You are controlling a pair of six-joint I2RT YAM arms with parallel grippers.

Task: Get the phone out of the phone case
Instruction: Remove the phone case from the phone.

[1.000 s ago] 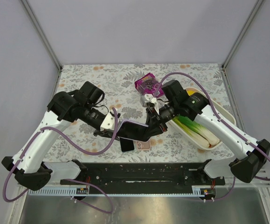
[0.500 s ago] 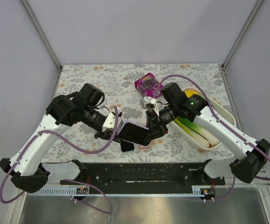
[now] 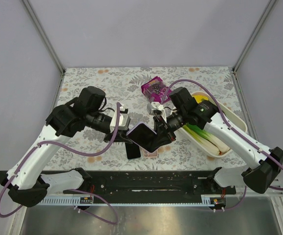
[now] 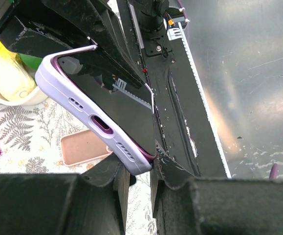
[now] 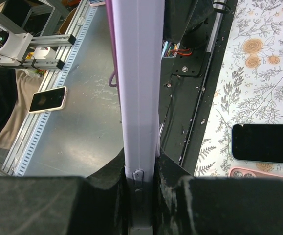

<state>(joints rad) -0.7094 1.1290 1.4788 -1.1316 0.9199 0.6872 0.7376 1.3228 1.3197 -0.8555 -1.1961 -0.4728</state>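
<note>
The phone (image 3: pixel 144 136), in its lilac phone case (image 4: pixel 85 125), is held in the air above the near middle of the worktop (image 3: pixel 92 83), between the two arms. Its long axis runs roughly left to right from one arm to the other, tilted, with the dark screen turned up towards the overhead camera. The end with the charging port points at the left arm. The left fingers (image 4: pixel 111 185) are clamped on a corner of that end. The right fingers (image 5: pixel 178 193) are clamped on a long side edge of the case, which runs straight away from them. Below, on the worktop, lie a second black phone (image 5: pixel 266 143) and a pink case (image 3: pixel 150 153), just beside each other. A purple box (image 3: pixel 154 88) sits farther back, and a white tray (image 3: pixel 240 121) holding leeks (image 3: pixel 207 135) lies to the right.
</note>
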